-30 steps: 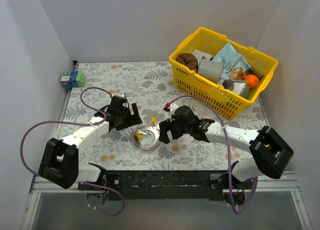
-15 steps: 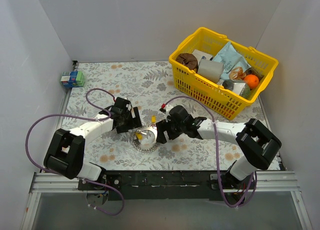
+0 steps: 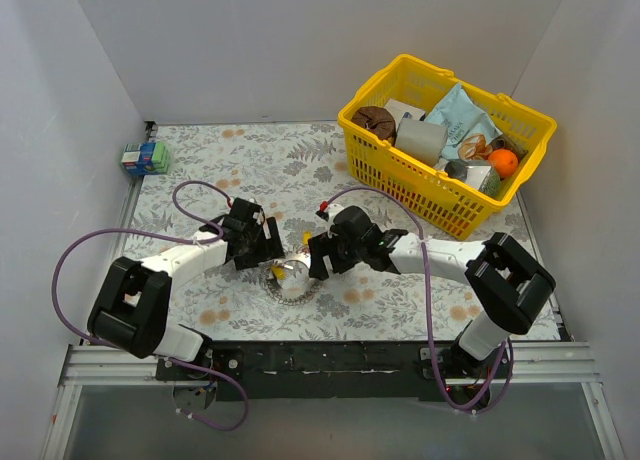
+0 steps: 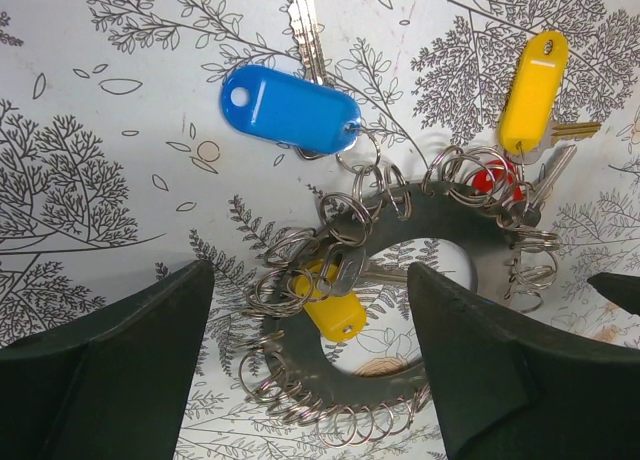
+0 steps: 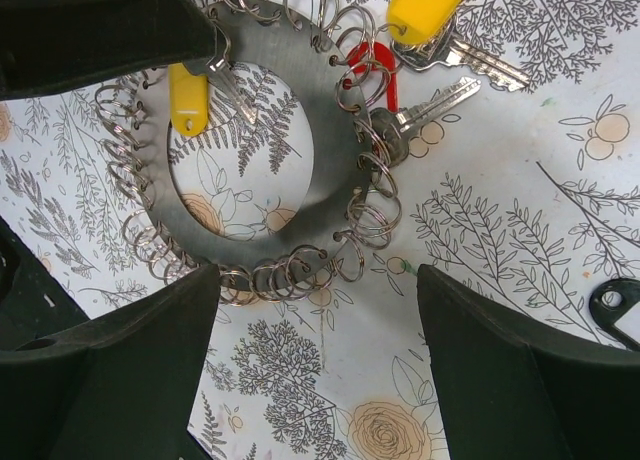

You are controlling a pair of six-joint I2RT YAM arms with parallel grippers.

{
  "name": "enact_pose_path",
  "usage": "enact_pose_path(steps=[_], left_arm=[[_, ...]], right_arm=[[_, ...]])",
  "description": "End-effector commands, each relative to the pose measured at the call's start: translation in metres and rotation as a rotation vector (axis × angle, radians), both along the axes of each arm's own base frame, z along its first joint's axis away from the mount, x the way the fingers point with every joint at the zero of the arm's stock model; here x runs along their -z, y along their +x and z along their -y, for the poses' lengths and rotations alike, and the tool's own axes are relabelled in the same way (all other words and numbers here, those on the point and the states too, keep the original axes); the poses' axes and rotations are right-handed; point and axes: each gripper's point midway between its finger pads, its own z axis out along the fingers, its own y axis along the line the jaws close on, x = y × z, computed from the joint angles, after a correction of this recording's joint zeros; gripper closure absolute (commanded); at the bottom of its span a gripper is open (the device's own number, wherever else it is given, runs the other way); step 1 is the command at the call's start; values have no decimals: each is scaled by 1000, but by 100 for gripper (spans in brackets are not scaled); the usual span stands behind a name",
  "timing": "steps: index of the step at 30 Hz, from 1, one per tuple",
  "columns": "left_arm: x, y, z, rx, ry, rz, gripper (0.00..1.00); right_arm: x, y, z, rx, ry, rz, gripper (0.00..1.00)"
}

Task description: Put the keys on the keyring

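Floral worktop (image 3: 200, 170) is carrying keyring (image 4: 420, 215) and tagged keys (image 4: 290, 110); left tool (image 4: 310, 275) and right tool (image 5: 320, 275) are hovering over it, both spread apart.

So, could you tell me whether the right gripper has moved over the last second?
Yes. The right gripper has shifted left, away from the yellow plastic basket and closer over the large silver metal keyring.

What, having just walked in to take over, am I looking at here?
The left pincer and the right pincer both hang open over the keyring, a flat grey ring fringed with small wire loops, and they hold nothing. A blue-tagged key, yellow-tagged keys and a red-tagged key lie against it, seemingly hooked to loops.
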Motion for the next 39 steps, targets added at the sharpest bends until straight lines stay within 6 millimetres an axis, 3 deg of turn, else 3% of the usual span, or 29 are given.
enact_pose_path(steps=[1,8,12,19,27,32,39], left_arm=[[4,-5,6,1,-27,-7,24],[10,-11,9,7,-41,-24,29],[8,-14,12,10,-52,-22,31],[15,-38,20,-9,-88,-71,36],[22,-79,25,-46,-153,-119,38],[6,-88,31,-73,-254,-79,40],[0,-98,38,-39,-308,-86,40]], right_arm=[[-15,7,-9,10,46,30,13],[-9,1,-17,-4,105,0,15],[2,-6,-23,-31,118,-44,21],[9,-1,-14,4,70,-32,23],[-18,11,-2,43,81,65,22],[-32,21,1,53,62,130,21],[-42,29,-6,46,71,152,20]])
